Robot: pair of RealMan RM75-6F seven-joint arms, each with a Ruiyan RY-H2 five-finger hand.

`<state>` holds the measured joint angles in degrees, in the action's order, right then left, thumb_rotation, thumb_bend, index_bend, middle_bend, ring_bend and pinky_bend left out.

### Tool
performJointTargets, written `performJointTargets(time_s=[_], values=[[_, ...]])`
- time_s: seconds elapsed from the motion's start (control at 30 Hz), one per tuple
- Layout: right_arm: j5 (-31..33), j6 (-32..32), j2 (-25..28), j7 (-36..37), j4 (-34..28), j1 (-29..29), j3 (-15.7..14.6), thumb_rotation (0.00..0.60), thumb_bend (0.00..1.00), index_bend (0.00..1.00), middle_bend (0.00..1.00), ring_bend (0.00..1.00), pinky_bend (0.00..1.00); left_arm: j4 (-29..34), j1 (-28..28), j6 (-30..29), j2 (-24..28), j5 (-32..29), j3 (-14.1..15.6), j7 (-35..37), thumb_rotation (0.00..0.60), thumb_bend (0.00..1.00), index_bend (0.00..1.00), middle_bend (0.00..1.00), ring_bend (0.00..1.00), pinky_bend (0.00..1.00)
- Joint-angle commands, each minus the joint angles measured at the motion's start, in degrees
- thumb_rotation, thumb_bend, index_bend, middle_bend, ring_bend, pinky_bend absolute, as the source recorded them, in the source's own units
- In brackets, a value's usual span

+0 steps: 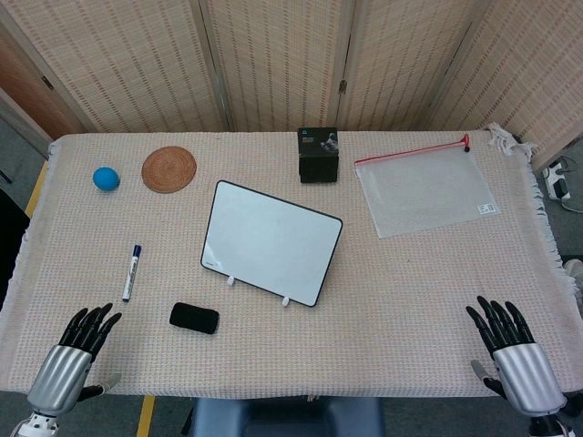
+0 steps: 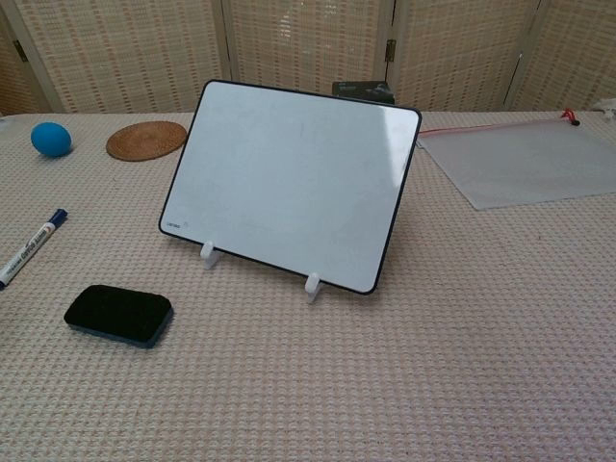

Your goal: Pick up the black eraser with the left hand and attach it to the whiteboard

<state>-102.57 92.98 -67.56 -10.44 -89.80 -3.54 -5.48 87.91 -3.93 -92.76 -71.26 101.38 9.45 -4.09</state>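
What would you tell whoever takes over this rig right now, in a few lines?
Left hand: open, empty, at the near table edge, apart from the black eraser.
Right hand: open, empty, near the same edge.
Eraser lies flat on the cloth, in front of the whiteboard, which leans on its white feet, its face bare.
Done: nothing.
Left: grasp the eraser with the left hand, attach it to the whiteboard.

Bare woven cloth is lying open between the left hand (image 1: 80, 339) and the black eraser (image 1: 194, 318), with only the marker pen (image 1: 131, 272) sitting beyond that stretch. The whiteboard (image 1: 271, 241) is leaning back on its white feet just beyond the eraser, its face unobstructed, while the black box (image 1: 318, 155), cork coaster (image 1: 168, 169), blue ball (image 1: 107, 178) and clear zip pouch (image 1: 426, 189) are standing well behind or beside it.
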Motion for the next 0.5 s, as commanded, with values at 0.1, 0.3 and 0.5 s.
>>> performJointTargets(time_s=[0.1, 0.3, 0.5], values=[[-0.5, 0.0, -0.2, -0.7, 0.0, -0.1, -0.3, 0.600, 0.29, 0.00, 0.00, 0.00, 0.00, 0.2, -1.0, 1.2, 0.7, 2.3, 0.8, 2.1, 0.600, 0.16, 0.00, 0.00, 0.00, 0.00], [-1.2, -0.7, -0.6, -1.6, -0.1, 0.2, -0.4, 0.600, 0.29, 0.00, 0.00, 0.00, 0.00, 9.5, -7.7, 11.9, 5.6, 4.7, 1.2, -0.7, 0.600, 0.19, 0.01, 0.26, 0.14, 0.32], [-0.9, -2.1, -0.8, -2.5, -0.6, 0.8, -0.2, 0.600, 0.29, 0.00, 0.00, 0.00, 0.00, 21.4, -15.8, 28.7, 10.3, -4.9, -2.9, -12.7, 0.600, 0.26, 0.16, 0.90, 0.73, 0.89]])
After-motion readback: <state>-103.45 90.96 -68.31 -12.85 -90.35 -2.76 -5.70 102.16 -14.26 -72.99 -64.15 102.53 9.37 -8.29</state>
